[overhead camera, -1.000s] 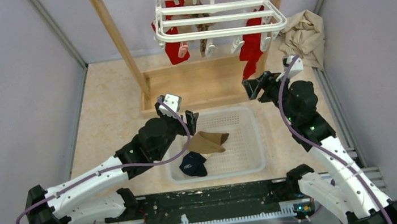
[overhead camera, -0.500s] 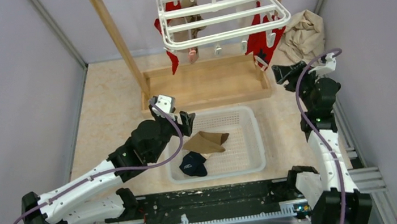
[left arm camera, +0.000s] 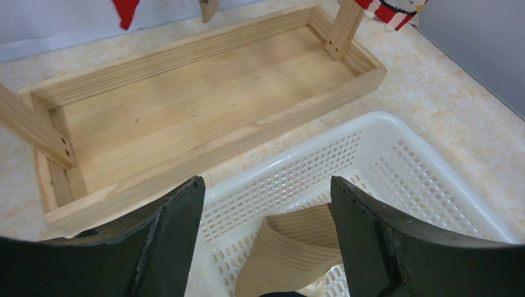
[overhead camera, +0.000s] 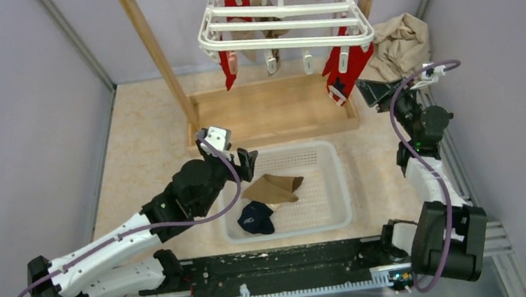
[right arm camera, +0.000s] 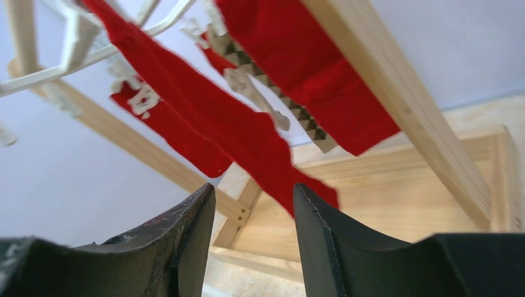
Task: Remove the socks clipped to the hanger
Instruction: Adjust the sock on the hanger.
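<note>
On the table (overhead camera: 146, 148) stands a wooden frame (overhead camera: 158, 55). The hanger (overhead camera: 283, 26) hangs tilted from the frame's top bar, with red socks (overhead camera: 345, 70) clipped under it. A basket (overhead camera: 342, 184) just in front of the frame's base holds a tan sock (overhead camera: 274, 187) and a navy sock (overhead camera: 255, 217). The left claw (left arm camera: 266, 192) gapes wide and empty before the frame's base. The right claw (right arm camera: 254, 192), beside the frame's right post, is narrowly parted and grips nothing, with a red sock's tip just ahead.
</note>
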{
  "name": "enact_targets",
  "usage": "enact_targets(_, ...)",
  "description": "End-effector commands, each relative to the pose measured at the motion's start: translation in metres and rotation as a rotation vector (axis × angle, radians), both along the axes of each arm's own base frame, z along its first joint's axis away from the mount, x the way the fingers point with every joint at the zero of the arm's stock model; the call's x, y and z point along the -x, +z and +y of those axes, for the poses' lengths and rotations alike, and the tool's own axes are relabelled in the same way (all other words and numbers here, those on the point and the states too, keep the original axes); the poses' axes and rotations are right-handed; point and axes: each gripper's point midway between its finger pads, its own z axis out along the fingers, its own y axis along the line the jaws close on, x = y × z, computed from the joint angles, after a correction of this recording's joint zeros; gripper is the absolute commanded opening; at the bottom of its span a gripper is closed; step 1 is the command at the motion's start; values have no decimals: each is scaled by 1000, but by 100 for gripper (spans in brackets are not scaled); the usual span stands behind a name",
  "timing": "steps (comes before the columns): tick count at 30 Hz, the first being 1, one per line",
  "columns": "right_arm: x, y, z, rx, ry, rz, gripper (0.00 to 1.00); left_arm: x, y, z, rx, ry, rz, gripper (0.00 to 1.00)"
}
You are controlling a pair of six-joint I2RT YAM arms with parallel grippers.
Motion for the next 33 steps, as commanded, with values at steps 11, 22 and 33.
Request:
enact_targets(11,-11,65,54,146,188,-250,47,-3,15,-16,39,-37,-9,80)
enact_targets(22,-42,48,57,233,1,-125,22,0,21,-12,40,-43,-8,79)
enact_targets(33,-27,51,57,307,4,-134,14,0,22,-16,37,-51,-8,78)
